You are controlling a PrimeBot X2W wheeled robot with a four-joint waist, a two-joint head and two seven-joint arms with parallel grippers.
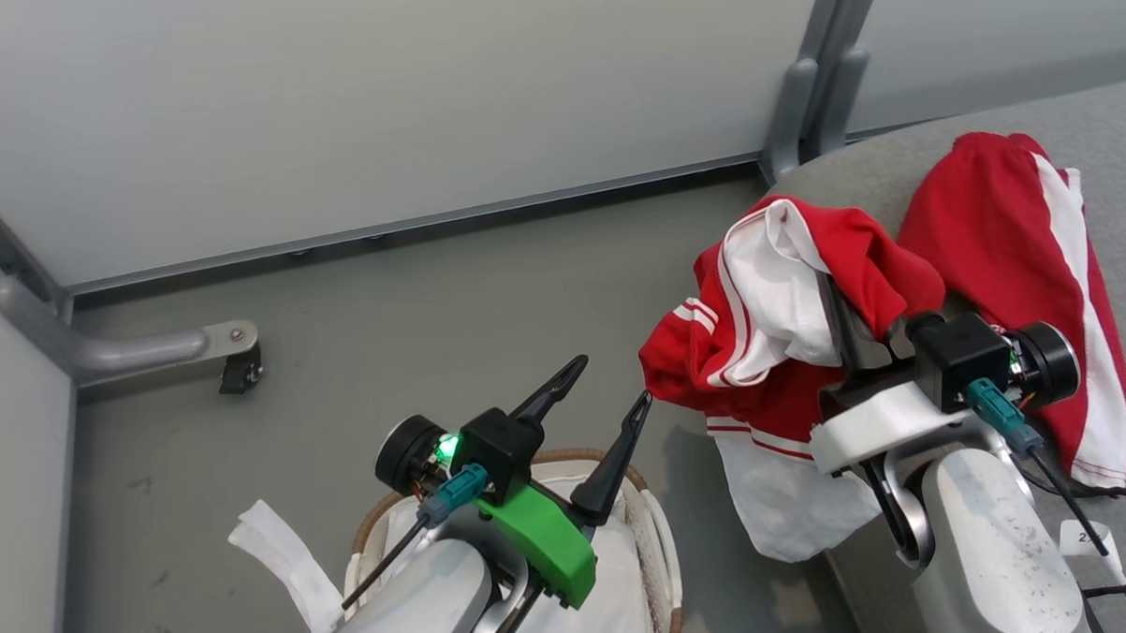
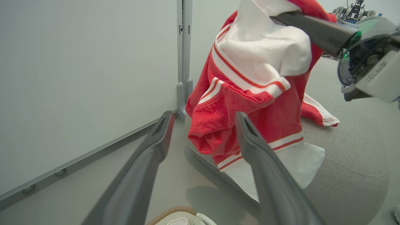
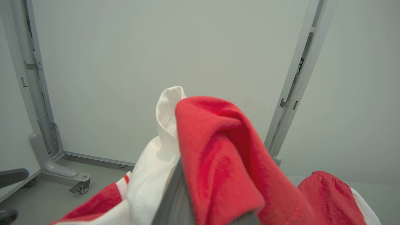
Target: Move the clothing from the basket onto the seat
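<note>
Hanging from the right gripper [image 1: 843, 331], whose dark fingers are clamped on it, a limp red and white jersey with striped trim [image 1: 779, 296] is held over the rounded left edge of the large grey fabric seat [image 1: 1122, 139]; it is not yet laid down; a second red garment with a white side stripe [image 1: 987, 228] is already lying crumpled on the seat; the left gripper [image 1: 612, 382] is seen empty, fingers wide apart, above the oval white plastic basket with a brown woven rim [image 1: 656, 545]; a plain white liner [image 1: 610, 580] is seen inside; much is hidden by the arm, so remaining clothing cannot be judged.
</note>
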